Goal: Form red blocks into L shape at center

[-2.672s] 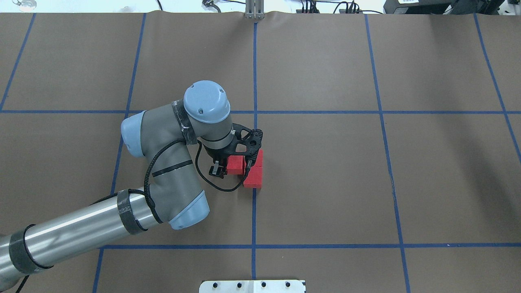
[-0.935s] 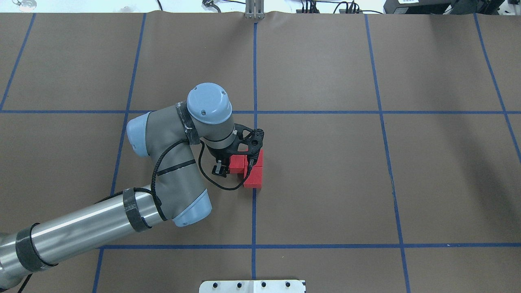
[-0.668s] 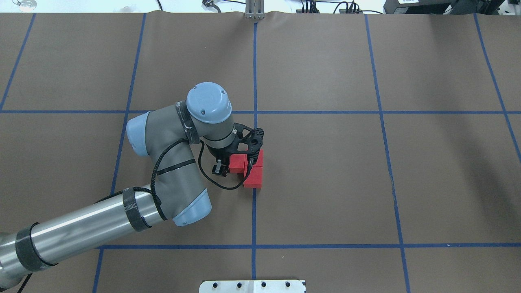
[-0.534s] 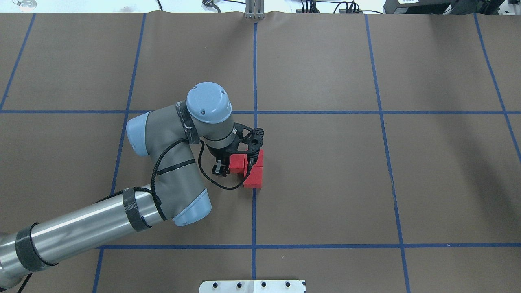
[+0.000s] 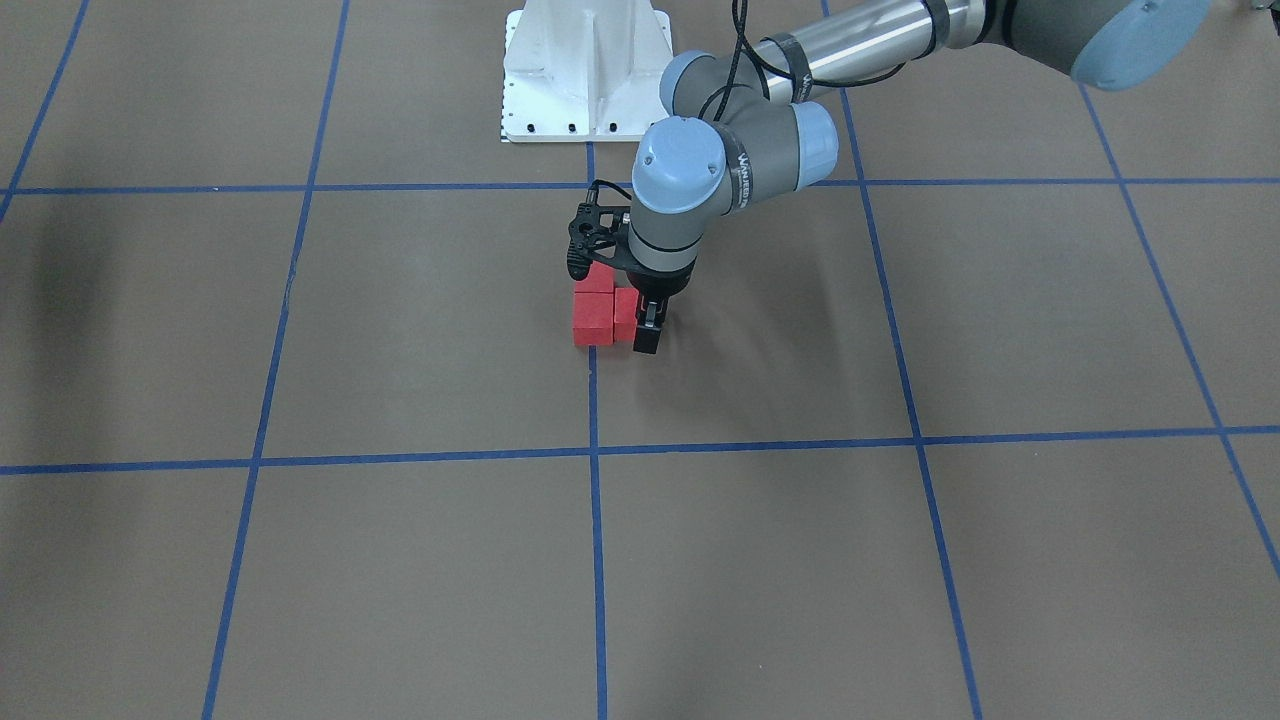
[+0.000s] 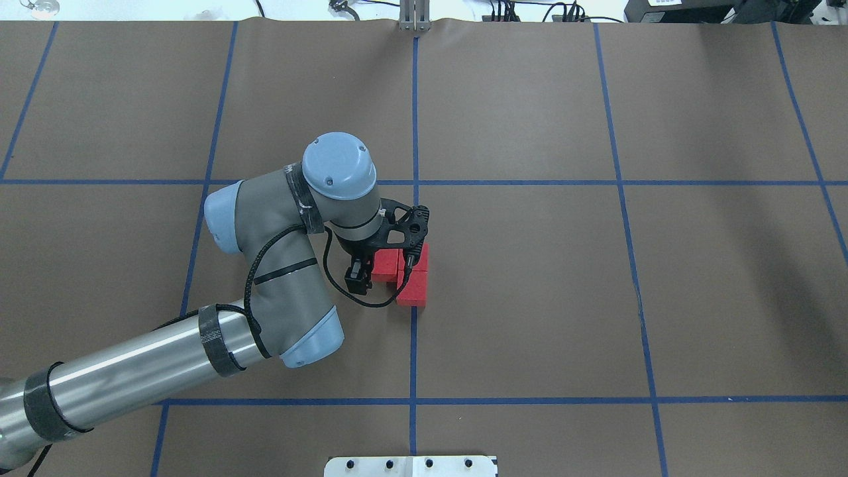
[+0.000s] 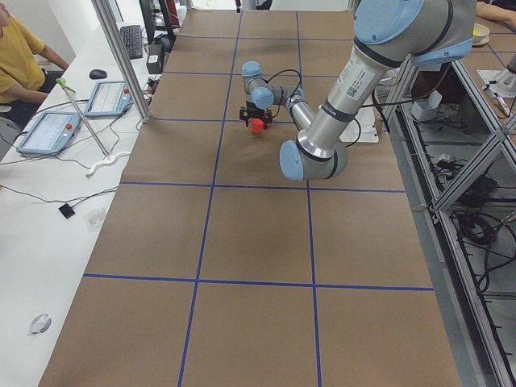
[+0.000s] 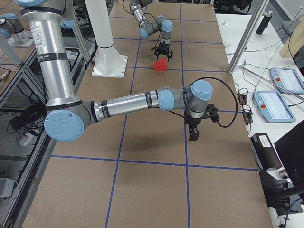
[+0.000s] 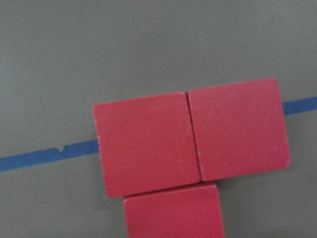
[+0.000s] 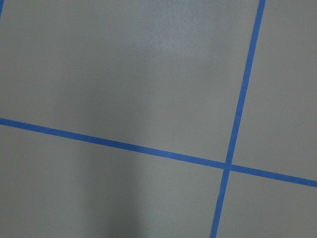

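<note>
Three red blocks lie touching in an L on the centre grid line: two side by side (image 6: 384,267) (image 6: 420,257) and one nearer the robot (image 6: 412,291). The left wrist view shows them close up (image 9: 146,144) (image 9: 237,129) (image 9: 171,215). My left gripper (image 6: 358,281) points down just left of the L, beside its end block (image 5: 624,312). Its tips (image 5: 647,336) show as one black piece, open and empty. My right gripper (image 8: 193,135) hangs over bare table far from the blocks; I cannot tell whether it is open.
The white robot base plate (image 5: 585,70) is at the near table edge. Brown paper with blue tape grid lines (image 10: 228,166) covers the table. An operator (image 7: 16,56) and control tablets (image 7: 48,129) are beyond the far edge.
My left arm shifted slightly right toward the blocks, closing the end block up against the others. The left gripper has now opened fully. The L looks the same.
</note>
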